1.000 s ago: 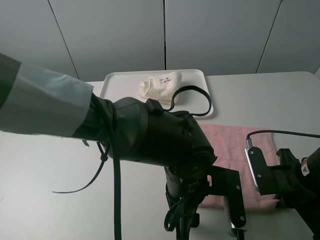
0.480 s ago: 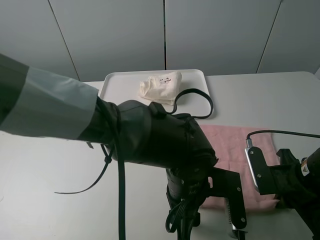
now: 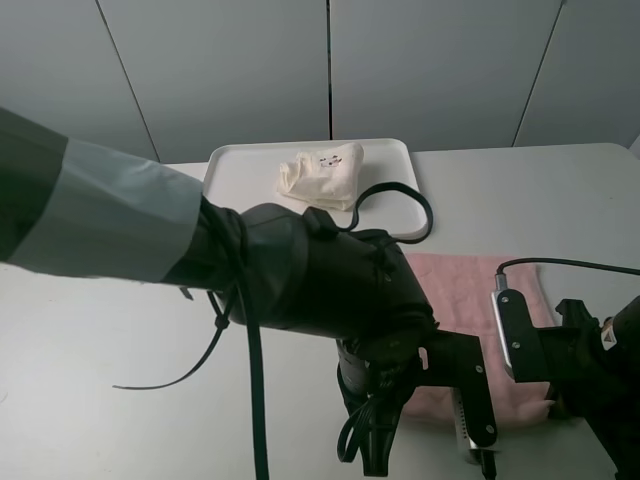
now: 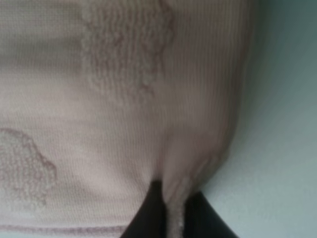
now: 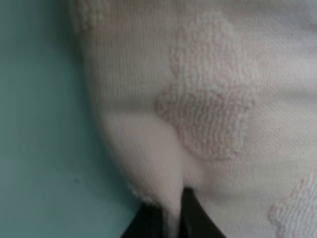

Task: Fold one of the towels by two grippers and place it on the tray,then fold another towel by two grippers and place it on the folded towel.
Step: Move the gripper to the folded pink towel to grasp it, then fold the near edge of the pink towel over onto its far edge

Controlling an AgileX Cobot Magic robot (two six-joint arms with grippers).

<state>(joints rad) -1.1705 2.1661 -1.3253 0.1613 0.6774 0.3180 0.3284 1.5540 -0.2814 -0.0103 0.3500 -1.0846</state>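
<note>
— Grey wall panels (image 3: 430, 70) stand behind a pale table (image 3: 90, 330); that is all the room my high camera gives me. What do you want first?

— The towels; where are they?

— I see the cream towel (image 3: 322, 172) as a small bunched bundle lying in the tray (image 3: 235, 170), about midway across, dark mark up; the tray sits at the far side of the table. The pink towel (image 3: 465, 285) lies on the table, nearer to me than the tray and right of centre; a thin strip of bare table parts it from the tray's near rim.

— And the claws?

— From above I can hardly see them; the left arm (image 3: 320, 290) fills the middle of the view and hides the pink towel's left part; the right arm (image 3: 570, 370) covers its near right corner. I go by the wrist views instead; the left claw (image 4: 173, 215) is pinched together on a raised ridge of the pink towel at its edge, with bare table just beside; the right claw (image 5: 171, 220) is clamped the same way on another fold at the towel's edge.

— Anything loose?

— A black cable (image 3: 400, 205) loops off the left arm and crosses the tray's near right corner in my view; whether it touches the tray I cannot tell.
</note>
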